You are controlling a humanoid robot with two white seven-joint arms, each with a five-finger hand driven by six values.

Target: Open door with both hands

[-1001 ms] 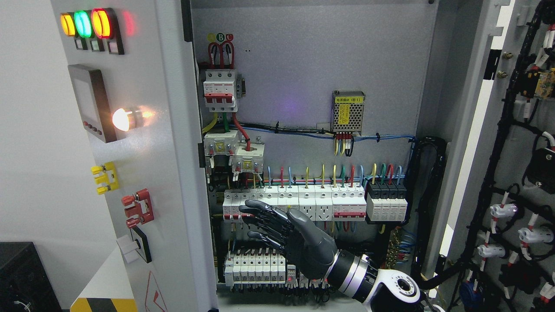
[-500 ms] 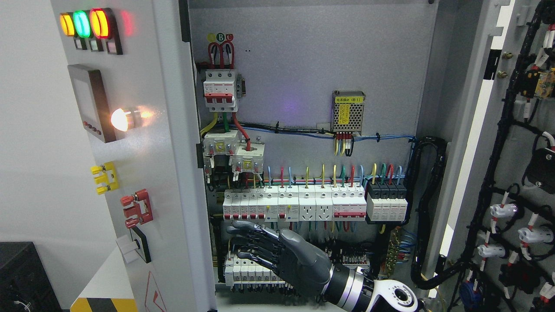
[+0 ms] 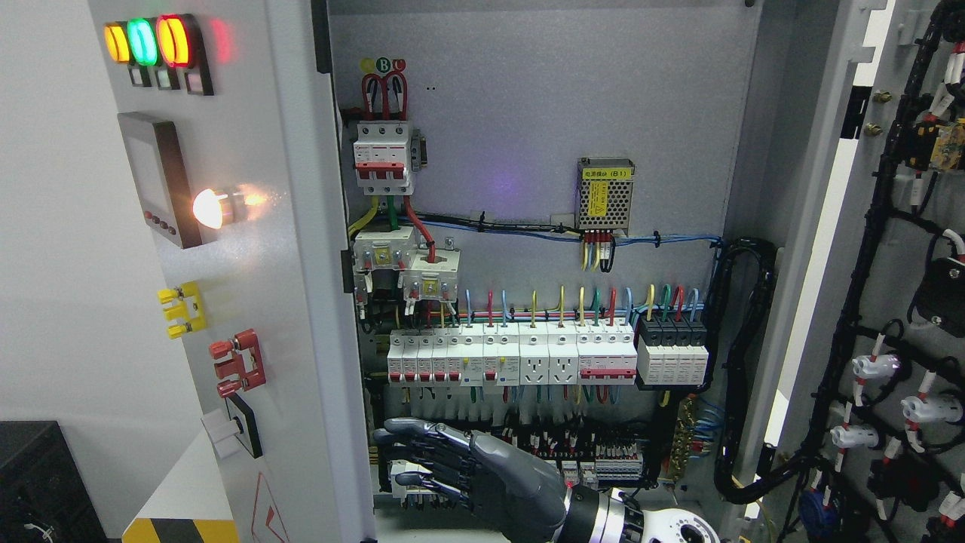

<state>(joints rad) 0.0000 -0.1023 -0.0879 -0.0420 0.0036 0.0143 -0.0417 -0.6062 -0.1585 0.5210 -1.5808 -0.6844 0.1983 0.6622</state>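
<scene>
The grey cabinet stands with both doors swung wide. The left door (image 3: 256,317) fills the picture's left and carries four lit lamps (image 3: 143,41), a small display and coloured switches. The right door (image 3: 897,249) shows its inner side, covered in black cable looms. My right hand (image 3: 411,456), dark grey, reaches in from the bottom edge right of the middle. Its fingers are stretched out and relaxed, holding nothing, in front of the lowest breakers near the left door's edge. I cannot tell whether the fingertips touch anything.
Inside the cabinet a row of white breakers (image 3: 513,358) runs across the middle, with a red-topped main breaker (image 3: 383,158) above and a mesh-cased power supply (image 3: 605,194) to the right. A thick black cable bundle (image 3: 742,362) hangs by the right frame. A black box (image 3: 41,483) sits at lower left.
My right hand has dropped from in front of the middle breaker row to the lowest row and shifted a little left. Both doors have stayed where they were.
</scene>
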